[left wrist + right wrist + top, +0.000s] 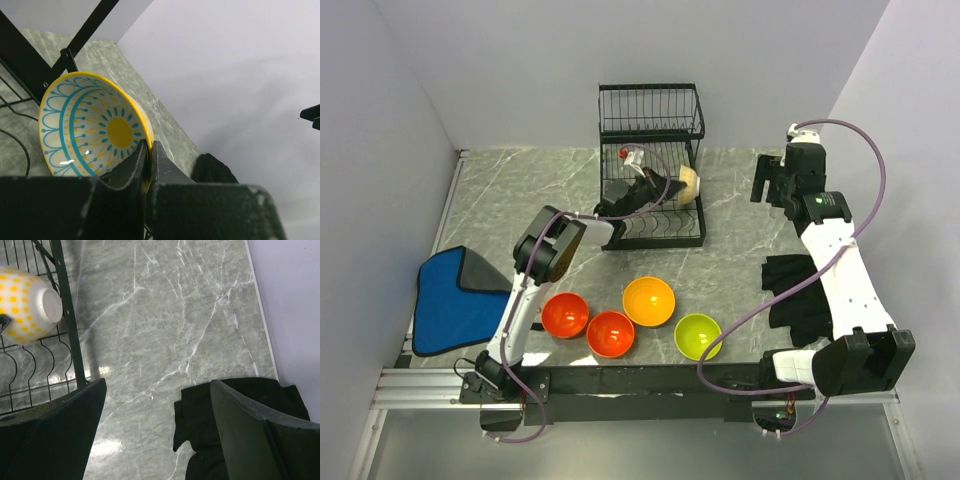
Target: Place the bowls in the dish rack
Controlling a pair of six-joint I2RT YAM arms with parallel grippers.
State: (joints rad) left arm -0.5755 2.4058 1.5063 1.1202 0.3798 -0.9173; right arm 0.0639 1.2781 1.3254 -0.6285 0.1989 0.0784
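Left gripper (149,152), pinching the rim of the patterned bowl (95,125), holds it on edge in the lower tier of the dish rack (651,135), likely to seat between wires; right gripper (157,385) gapes empty beside it.

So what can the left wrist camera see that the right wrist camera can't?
Only the left wrist: the patterned bowl's inside, a yellow sun with blue loops, and the left gripper pinching its rim. Only the right wrist: the bowl's outside with yellow dots, and the right gripper open above the table. Both: that bowl, the dish rack's black wires and the grey marble table.
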